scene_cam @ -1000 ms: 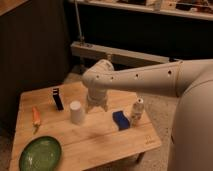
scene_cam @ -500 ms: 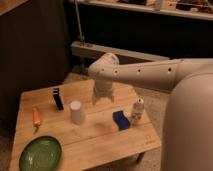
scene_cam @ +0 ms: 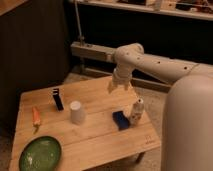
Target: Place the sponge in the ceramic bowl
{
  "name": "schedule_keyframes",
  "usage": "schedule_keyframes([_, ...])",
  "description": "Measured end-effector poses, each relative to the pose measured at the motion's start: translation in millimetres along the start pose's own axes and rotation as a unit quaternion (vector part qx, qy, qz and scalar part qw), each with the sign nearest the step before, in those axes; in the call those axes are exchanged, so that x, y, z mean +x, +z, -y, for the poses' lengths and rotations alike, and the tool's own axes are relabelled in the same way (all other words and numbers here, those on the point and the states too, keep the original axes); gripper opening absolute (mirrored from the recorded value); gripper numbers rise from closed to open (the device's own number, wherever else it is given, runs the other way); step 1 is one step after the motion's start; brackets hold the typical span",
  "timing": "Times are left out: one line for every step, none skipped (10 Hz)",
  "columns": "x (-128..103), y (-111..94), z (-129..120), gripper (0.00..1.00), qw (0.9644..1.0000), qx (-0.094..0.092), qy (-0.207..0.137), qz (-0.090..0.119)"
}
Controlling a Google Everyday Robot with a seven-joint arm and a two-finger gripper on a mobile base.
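Blue sponge (scene_cam: 120, 120) sitting on the wooden table (scene_cam: 100, 142), well apart from the green bowl (scene_cam: 41, 153).

The gripper (scene_cam: 119, 86) hangs in the air over the far side of the table, fingers apart, nothing in them. The sponge's near the right edge, just beside a little white bottle (scene_cam: 136, 111). The bowl's at the front left corner, and a white cup (scene_cam: 76, 112) stands left of the sponge.

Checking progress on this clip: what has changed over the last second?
The hand, open and empty, swung toward the picture's right, from near the white cup to above the far edge of the table, beyond the sponge. Nothing was grasped or released. The sponge, ceramic bowl and white cup stayed put.
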Motion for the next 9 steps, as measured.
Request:
schedule_keyframes([-1.9, 1.8, 2.1, 0.65, 0.9999, -0.011, -0.010, -0.006])
schedule_keyframes([4.0, 2.0, 7.1, 0.65, 0.9996, -0.016, -0.016, -0.015])
schedule_keyframes([12.4, 3.2, 10.1, 0.65, 0.9993, -0.017, -0.020, -0.025])
schedule_keyframes([23.4, 5.2, 0.4, 0.65, 0.9987, -0.016, -0.034, -0.036])
schedule_keyframes([34.8, 8.1, -10.9, 0.65, 0.9980, -0.007, -0.043, -0.045])
schedule_keyframes([49.1, 10.8, -17.6, 0.65, 0.9974, 0.010, -0.048, -0.054])
schedule_keyframes([62.7, 13.0, -21.7, 0.65, 0.9967, 0.029, -0.050, -0.058])
schedule_keyframes([78.9, 14.5, -30.9, 0.65, 0.9961, 0.044, -0.049, -0.059])
schedule_keyframes([88.0, 17.3, -30.1, 0.65, 0.9957, 0.055, -0.045, -0.060])
